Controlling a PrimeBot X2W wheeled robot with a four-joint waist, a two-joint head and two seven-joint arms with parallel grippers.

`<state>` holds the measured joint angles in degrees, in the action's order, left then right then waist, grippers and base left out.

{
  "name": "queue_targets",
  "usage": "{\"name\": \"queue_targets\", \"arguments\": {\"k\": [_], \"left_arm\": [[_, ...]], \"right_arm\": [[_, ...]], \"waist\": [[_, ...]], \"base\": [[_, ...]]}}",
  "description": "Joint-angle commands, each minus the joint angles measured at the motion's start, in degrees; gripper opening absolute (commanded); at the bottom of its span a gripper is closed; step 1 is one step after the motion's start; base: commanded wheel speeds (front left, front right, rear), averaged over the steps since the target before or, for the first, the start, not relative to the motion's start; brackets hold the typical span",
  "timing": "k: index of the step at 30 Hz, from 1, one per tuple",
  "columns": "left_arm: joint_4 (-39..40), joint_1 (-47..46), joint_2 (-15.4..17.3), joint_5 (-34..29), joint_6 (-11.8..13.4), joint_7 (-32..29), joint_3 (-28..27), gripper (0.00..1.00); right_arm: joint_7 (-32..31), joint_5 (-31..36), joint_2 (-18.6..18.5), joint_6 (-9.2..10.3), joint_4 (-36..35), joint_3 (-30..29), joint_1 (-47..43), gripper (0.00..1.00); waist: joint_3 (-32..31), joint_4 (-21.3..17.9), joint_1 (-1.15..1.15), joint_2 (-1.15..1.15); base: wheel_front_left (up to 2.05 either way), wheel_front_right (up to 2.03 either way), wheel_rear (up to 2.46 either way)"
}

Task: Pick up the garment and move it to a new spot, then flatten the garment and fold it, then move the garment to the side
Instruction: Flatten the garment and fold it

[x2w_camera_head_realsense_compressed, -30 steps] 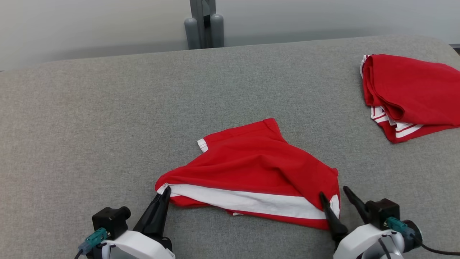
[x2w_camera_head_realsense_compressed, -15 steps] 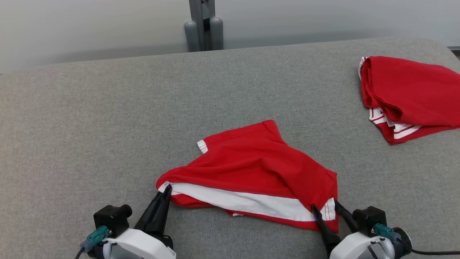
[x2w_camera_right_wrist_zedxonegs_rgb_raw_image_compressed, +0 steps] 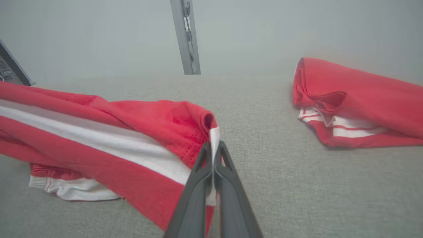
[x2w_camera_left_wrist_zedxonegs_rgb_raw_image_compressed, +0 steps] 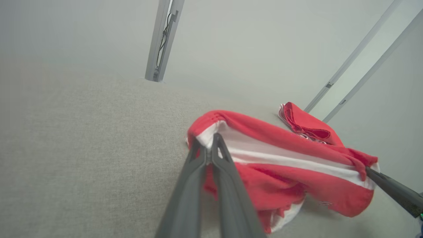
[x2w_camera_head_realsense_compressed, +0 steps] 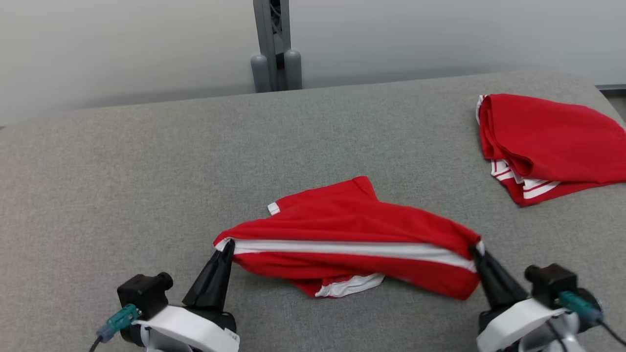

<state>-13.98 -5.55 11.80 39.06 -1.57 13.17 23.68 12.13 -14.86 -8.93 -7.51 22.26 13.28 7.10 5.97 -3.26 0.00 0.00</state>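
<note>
Head – red garment (x2w_camera_head_realsense_compressed: 352,234): front-centre of grey padded surface (x2w_camera_head_realsense_compressed: 146,171); white stripe taut btwn both claws, lower part sagging onto the pad.
Head – L gripper (x2w_camera_head_realsense_compressed: 228,243): fingers pinched together on garment's left corner.
Head – R gripper (x2w_camera_head_realsense_compressed: 474,250): fingers pinched together on right corner.
Head – other red cloth (x2w_camera_head_realsense_compressed: 547,142): bunched at far right, well apart. Grey post (x2w_camera_head_realsense_compressed: 274,44) stands behind the far edge.
L wrist – extra: two thin wall rails (x2w_camera_left_wrist_zedxonegs_rgb_raw_image_compressed: 350,69) at right; R gripper's finger at garment's far corner.
R wrist – extra: white-hemmed fold lying on the pad under the raised stripe; white edge clamped btwn closed fingers.
</note>
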Motion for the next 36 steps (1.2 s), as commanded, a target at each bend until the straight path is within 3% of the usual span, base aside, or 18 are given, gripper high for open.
{"name": "queue_targets", "arguments": {"k": [1, 8, 15, 16, 17, 18, 20, 21, 22, 36], "left_arm": [[1.43, -0.50, 0.76, 0.69, -0.48, 0.29, -0.84, 0.00], [7.97, -0.48, 1.98, 2.14, -1.02, -1.22, -1.40, 0.00], [7.97, 0.72, 1.55, 2.14, -2.20, -3.89, 2.16, 0.00], [7.44, 0.52, 1.33, 1.93, -2.34, -3.82, 2.50, 0.00], [6.99, 0.23, 1.06, 1.72, -2.44, -3.67, 2.85, 0.00], [6.99, 0.23, 1.06, 1.72, -2.44, -3.67, 2.85, 0.00], [6.03, -0.57, 0.74, 1.38, -2.62, -3.24, 3.46, 0.00], [5.58, -0.94, 0.57, 1.10, -2.78, -3.02, 3.69, 0.00], [5.20, -1.25, 0.40, 0.97, -2.89, -2.83, 3.84, 0.00], [3.06, -1.88, 0.31, 1.26, -3.23, -0.05, 2.45, 0.00]], "right_arm": [[-0.62, -0.51, -1.40, 0.04, -2.66, -1.80, -0.93, 0.00], [-6.06, -3.91, -3.17, 0.09, -12.03, -6.03, -3.79, 0.00], [-11.64, -14.17, -0.75, 0.03, -6.98, -1.71, -3.14, 0.00], [-11.37, -15.27, -0.41, 0.03, -5.29, -1.32, -2.69, 0.05], [-11.05, -15.88, -0.38, 0.03, -3.66, -0.69, -2.18, 0.22], [-11.05, -15.88, -0.38, 0.03, -3.66, -0.69, -2.18, 0.22], [-10.16, -17.29, -0.23, 0.03, -0.45, 0.47, -1.16, 0.60], [-9.38, -17.53, -0.51, 0.03, 0.90, 1.07, -0.67, 0.86], [-8.63, -17.94, -0.67, 0.03, 2.10, 1.55, -0.27, 1.00], [-4.08, -23.61, -4.30, 0.03, 5.23, 9.04, -0.83, 1.00]], "waist": [[-1.04, -0.10, 0.00, 0.00], [-3.08, -0.03, 0.00, 0.00], [-1.51, 0.45, 0.00, 0.00], [-1.08, 0.64, 0.00, 0.00], [-0.57, 0.91, 0.00, 0.00], [-0.57, 0.91, 0.00, 0.00], [0.39, 1.39, 0.00, 0.00], [0.83, 1.66, 0.00, 0.00], [1.22, 1.87, 0.00, 0.00], [1.81, 2.22, 0.00, 0.00]], "base": [[0.00, 0.00, 0.00], [0.00, 0.00, 0.00], [0.00, 0.00, 0.00], [0.00, 0.00, 0.00], [0.00, 0.00, 0.00], [0.00, 0.00, 0.00], [0.00, 0.00, 0.00], [0.00, 0.00, 0.00], [0.00, 0.00, 0.00], [0.00, 0.00, 0.00]]}}
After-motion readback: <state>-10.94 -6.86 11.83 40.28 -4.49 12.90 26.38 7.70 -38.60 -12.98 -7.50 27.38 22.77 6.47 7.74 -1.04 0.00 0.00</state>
